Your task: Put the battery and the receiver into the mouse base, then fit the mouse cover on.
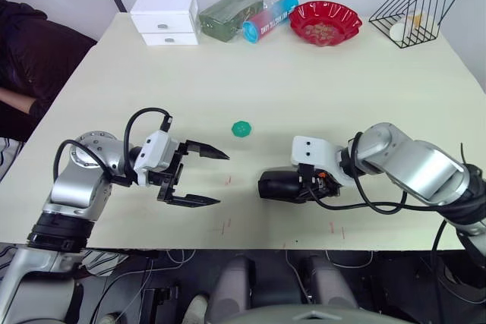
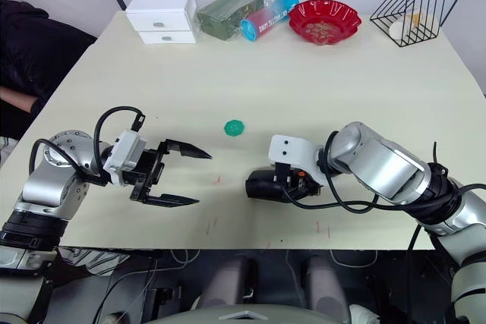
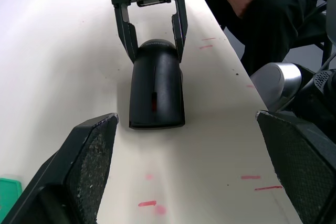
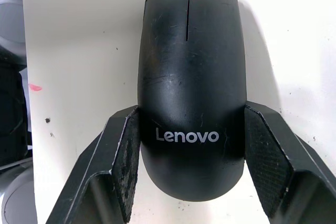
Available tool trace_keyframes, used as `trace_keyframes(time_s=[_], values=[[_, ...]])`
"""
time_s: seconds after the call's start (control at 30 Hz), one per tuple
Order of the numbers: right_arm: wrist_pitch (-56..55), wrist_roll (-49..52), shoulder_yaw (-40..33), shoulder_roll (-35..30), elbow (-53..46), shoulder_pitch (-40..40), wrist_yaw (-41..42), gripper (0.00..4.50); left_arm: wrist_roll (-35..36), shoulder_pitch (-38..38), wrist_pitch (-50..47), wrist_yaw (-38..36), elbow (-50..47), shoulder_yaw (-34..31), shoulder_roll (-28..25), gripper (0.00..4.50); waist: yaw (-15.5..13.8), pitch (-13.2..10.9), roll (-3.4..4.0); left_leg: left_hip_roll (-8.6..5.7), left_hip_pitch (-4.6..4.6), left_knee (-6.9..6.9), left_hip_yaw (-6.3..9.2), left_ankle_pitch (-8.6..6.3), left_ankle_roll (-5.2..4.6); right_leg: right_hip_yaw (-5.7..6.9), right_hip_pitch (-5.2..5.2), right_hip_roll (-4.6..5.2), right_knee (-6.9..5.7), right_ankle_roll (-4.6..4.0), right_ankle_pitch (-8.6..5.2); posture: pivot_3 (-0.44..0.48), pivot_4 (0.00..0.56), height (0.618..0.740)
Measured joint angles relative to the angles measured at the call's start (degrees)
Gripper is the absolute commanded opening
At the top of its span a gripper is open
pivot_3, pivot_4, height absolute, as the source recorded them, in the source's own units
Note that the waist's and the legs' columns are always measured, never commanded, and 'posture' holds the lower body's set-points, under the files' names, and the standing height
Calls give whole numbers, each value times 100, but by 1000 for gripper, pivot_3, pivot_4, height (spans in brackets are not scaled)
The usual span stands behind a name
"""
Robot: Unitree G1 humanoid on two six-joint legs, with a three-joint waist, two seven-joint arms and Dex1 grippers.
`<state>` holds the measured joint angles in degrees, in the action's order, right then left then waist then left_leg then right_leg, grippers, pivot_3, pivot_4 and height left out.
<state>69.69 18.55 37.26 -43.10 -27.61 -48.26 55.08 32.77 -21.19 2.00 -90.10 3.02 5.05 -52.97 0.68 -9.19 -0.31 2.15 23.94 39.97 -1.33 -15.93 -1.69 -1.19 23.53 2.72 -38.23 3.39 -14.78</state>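
A black mouse (image 4: 189, 77) lies on the table near its front edge, right of centre. Its smooth mouse cover (image 3: 157, 87), marked Lenovo, sits on top of the mouse base, whose red wheel shows through the slot. My right gripper (image 1: 305, 184) is shut on the mouse's rear, one finger (image 4: 123, 145) against each side. My left gripper (image 1: 220, 178) stands open to the left of the mouse, pointing at it with a gap between, holding nothing. The battery and the receiver are hidden.
A green toothed disc (image 1: 241, 128) lies just behind the two grippers. Along the far edge stand a white drawer box (image 1: 165, 17), a green pack (image 1: 230, 13), a blue-pink tube (image 1: 269, 17), a red bowl (image 1: 325, 22) and a wire rack (image 1: 410, 9). A person (image 1: 30, 58) sits at the left.
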Motion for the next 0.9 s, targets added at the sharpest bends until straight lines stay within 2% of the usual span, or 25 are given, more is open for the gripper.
trace_keyframes(time_s=[0.9], values=[[-396,-40,-11,-45,56,167,-49,2271,-5,-16,28,-3,49,7,0,4500,6,0,0,0,0,0,1,0,0,0,0,0,0,0,0,0,150,740]])
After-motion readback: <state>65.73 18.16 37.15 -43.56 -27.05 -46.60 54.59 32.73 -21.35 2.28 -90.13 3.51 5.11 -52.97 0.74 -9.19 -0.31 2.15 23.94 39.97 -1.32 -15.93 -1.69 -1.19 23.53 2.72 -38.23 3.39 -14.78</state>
